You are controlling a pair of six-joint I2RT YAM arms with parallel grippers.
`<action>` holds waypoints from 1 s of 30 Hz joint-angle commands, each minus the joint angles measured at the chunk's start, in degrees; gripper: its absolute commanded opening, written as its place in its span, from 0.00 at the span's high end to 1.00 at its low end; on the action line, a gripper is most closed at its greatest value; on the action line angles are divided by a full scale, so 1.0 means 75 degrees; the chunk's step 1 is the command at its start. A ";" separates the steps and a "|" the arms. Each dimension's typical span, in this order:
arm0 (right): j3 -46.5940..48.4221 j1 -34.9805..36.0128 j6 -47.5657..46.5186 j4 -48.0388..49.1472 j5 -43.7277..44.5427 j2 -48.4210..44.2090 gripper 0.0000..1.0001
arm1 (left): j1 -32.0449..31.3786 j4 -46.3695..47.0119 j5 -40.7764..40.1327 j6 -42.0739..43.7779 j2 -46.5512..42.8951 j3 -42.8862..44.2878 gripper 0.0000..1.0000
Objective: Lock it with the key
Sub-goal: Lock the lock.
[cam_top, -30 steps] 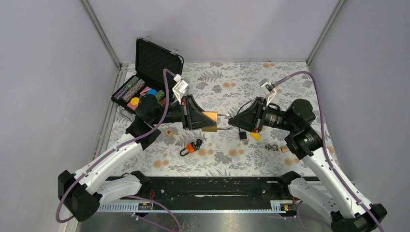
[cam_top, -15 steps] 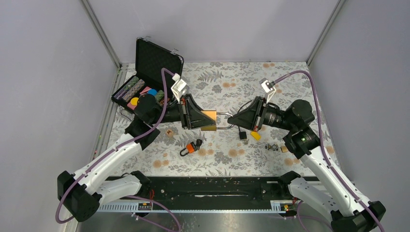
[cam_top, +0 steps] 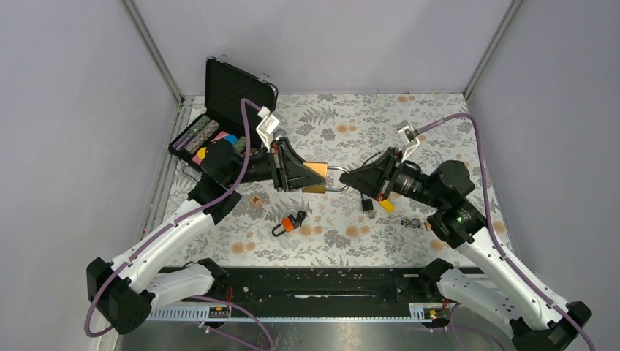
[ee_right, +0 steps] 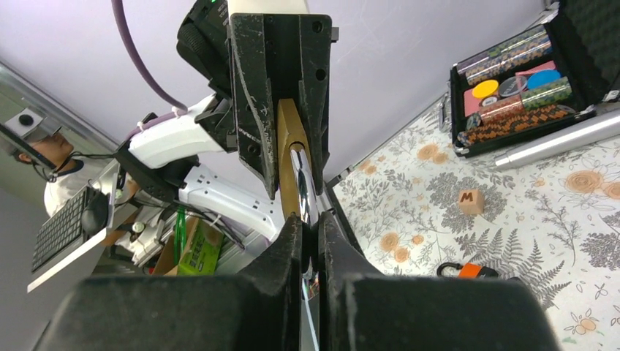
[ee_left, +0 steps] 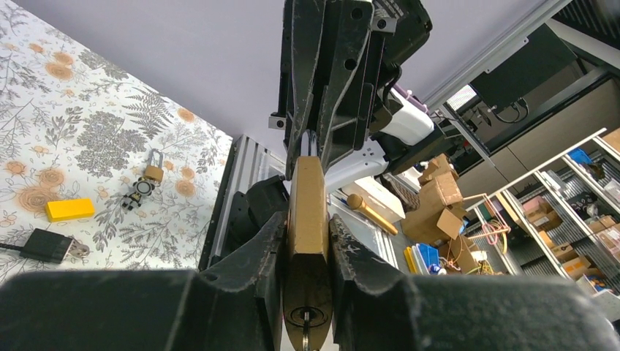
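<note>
The left gripper (cam_top: 311,178) is clamped on the brass body of the padlock (cam_top: 316,175), holding it clear of the floral table (cam_top: 439,124). Its two fingers (ee_left: 248,256) press the lock's broad faces. The lock's body juts straight out past the fingertips. Directly ahead of it, the right gripper (cam_top: 345,179) is closed on the steel shackle (cam_top: 335,179), its fingers (ee_right: 292,248) pinching the loop at its far, curved end. The two grippers face each other tip to tip, with only a short run of shackle between them. The padlock's long axis runs along the line between them, nearly level. The shackle points toward the right gripper and the keyway (ee_left: 305,318) end faces back into the left one; a sliver of metal shows there, too little to call a key. Compared with a second ago, the right gripper has pushed in closer, less shackle shows between the pair, and the lock has edged toward the left gripper's side and slightly farther from the arm bases. Below the left gripper lies an orange lock (cam_top: 287,224), below the right a yellow block (cam_top: 386,206). An open black case (cam_top: 237,91) stands behind the left arm.
</note>
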 commanded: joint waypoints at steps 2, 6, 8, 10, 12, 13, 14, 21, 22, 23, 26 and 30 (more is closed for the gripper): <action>-0.0060 0.0762 -0.0030 0.1313 0.0846 0.0623 1.00 | -0.0536 0.0750 0.0038 -0.0302 0.0445 0.0315 1.00; 0.0113 0.0946 0.0447 0.2007 0.0359 0.0924 1.00 | -0.0575 0.1042 0.0221 -0.0450 0.0759 0.0230 1.00; 0.0346 0.1014 0.0498 0.1957 0.0145 0.1053 1.00 | -0.0568 0.1004 0.0224 -0.0420 0.0865 0.0200 1.00; 0.0459 0.1033 0.0500 0.1852 0.0119 0.1087 1.00 | -0.0568 0.0998 0.0204 -0.0405 0.0915 0.0185 1.00; 0.0555 0.1065 0.0552 0.1724 0.0001 0.1181 1.00 | -0.0576 0.0904 0.0122 -0.0324 0.0895 0.0211 1.00; 0.0589 0.1085 0.0551 0.1636 -0.0066 0.1231 1.00 | -0.0573 0.0735 0.0031 -0.0188 0.0874 0.0261 1.00; 0.0625 0.1091 0.0539 0.1521 -0.0054 0.1273 1.00 | -0.0574 0.0494 -0.0038 0.0073 0.0871 0.0335 1.00; 0.0883 0.1090 -0.0258 0.0215 0.0585 0.0992 1.00 | -0.0496 -0.0244 -0.0161 0.0514 0.0905 0.0607 1.00; 0.0942 0.1091 -0.0431 -0.0066 0.0745 0.0931 1.00 | -0.0417 -0.0368 -0.0195 0.0596 0.0833 0.0613 1.00; 0.1005 0.1086 -0.0592 -0.0337 0.0872 0.0856 1.00 | -0.0318 -0.0489 -0.0221 0.0674 0.0758 0.0618 1.00; 0.1252 0.1065 -0.1230 -0.1288 0.1340 0.0644 1.00 | 0.0072 -0.0861 -0.0256 0.0902 0.0504 0.0619 1.00; 0.1543 0.0964 -0.2116 -0.2600 0.1734 0.0378 1.00 | 0.0389 -0.1904 -0.0578 0.1886 0.0101 0.0593 0.51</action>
